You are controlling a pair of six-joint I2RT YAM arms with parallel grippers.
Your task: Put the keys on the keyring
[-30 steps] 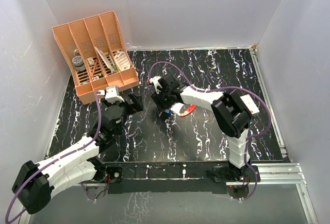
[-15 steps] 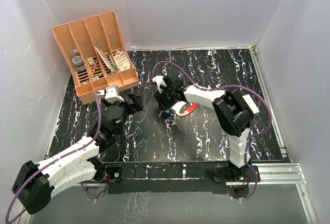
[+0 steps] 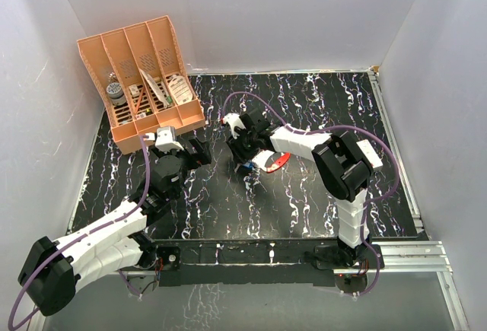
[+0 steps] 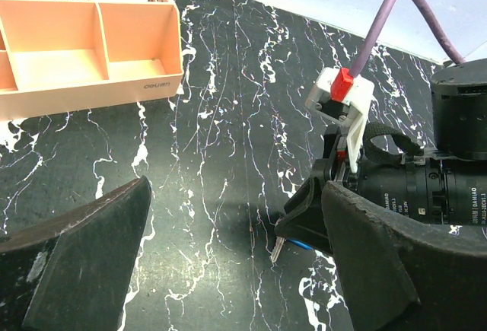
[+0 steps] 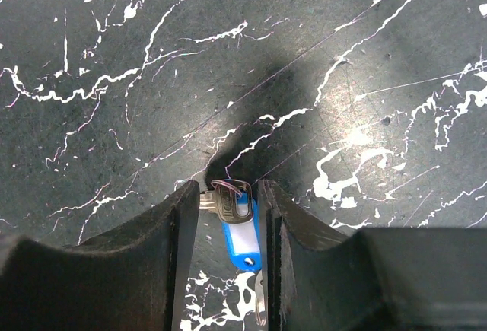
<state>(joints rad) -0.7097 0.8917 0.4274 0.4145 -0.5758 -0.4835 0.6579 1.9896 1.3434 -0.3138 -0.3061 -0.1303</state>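
1. The key (image 5: pixel 242 238) lies on the worktop (image 3: pixel 304 110) between the fingers of the right tool (image 3: pixel 246 157). They stand narrowly apart, flanking its silver head and blue tag; I cannot tell whether they pinch it.
2. The keyring (image 3: pixel 277 161) lies just right of that tool, apart from the key.
3. The left tool (image 4: pixel 236 217) gapes wide over bare worktop, left of the key and near the organizer (image 3: pixel 129 129).
4. The orange organizer at far left holds pens, white cards and a small round thing in its tall slots.
5. Only the top view shows the keyring. The left wrist view shows just the key's tip and a bit of blue.
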